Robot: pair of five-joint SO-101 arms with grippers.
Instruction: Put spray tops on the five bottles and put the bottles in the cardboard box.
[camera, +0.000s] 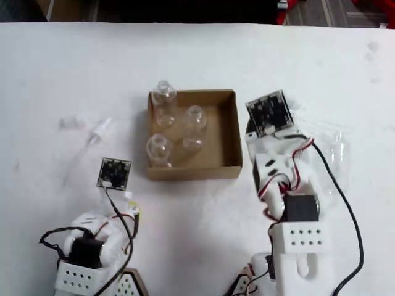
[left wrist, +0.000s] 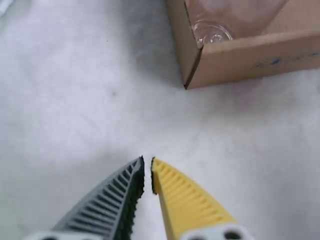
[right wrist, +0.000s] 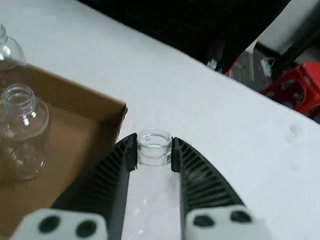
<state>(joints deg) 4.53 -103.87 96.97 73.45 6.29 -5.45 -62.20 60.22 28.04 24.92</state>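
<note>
Spray tops point(camera: 97, 131) are lying loose on the white table point(camera: 197, 55) at nine o'clock from the cardboard box point(camera: 194, 171), with open tabletop all round them. At eight o'clock from the box the left gripper point(left wrist: 148, 167) is hovering over bare table near the box's corner, its jaws pinched together on nothing. Three uncapped bottles point(camera: 193, 118) are standing inside the box, one of them at its eleven o'clock corner, leaving the three o'clock half of the floor free. At three o'clock, just outside the box's wall, the right gripper point(right wrist: 154, 150) is clenching a fourth bottle point(right wrist: 154, 139) by its open neck. Wide table is stretching away toward twelve o'clock.
</note>
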